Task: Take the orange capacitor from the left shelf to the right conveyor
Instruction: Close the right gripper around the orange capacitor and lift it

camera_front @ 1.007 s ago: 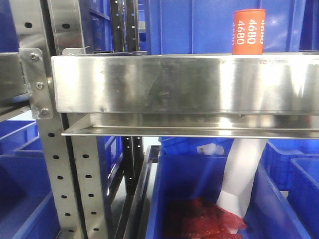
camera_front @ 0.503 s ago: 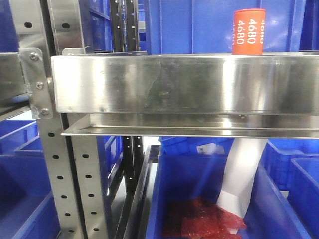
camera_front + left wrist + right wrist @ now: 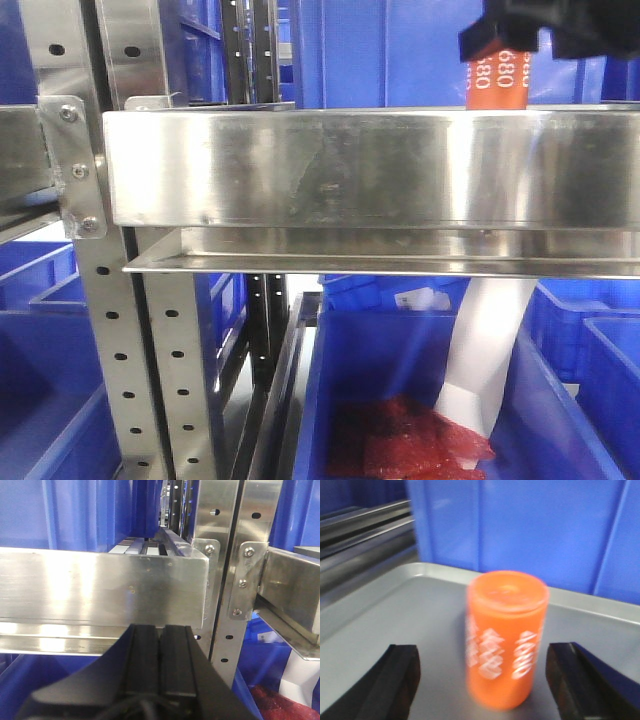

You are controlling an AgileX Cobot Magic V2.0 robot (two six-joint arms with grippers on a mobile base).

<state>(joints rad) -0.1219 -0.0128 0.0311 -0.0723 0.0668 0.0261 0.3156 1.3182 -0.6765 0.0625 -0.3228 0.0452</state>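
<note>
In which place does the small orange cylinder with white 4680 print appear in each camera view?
Exterior front: top right, small orange cylindrical capacitor, its top covered.
Left wrist: not in it.
Right wrist: centre, upright inside the open right gripper.
Shared landmark: blue plastic bin wall behind it, in the front and right wrist views.

In the front view a large blue plastic bin (image 3: pixel 380 370) fills the 5 o'clock area, with crumpled red material (image 3: pixel 410 440) on its floor and a white sheet (image 3: pixel 487 350) standing upright at the red heap's 2 o'clock. More blue bins (image 3: pixel 40 350) sit at 8 o'clock, and a tall blue bin (image 3: pixel 400 50) at 12 o'clock. In the right wrist view a shallow grey tray (image 3: pixel 395 605) lies before a blue bin wall (image 3: pixel 535 525) at 12 o'clock.
</note>
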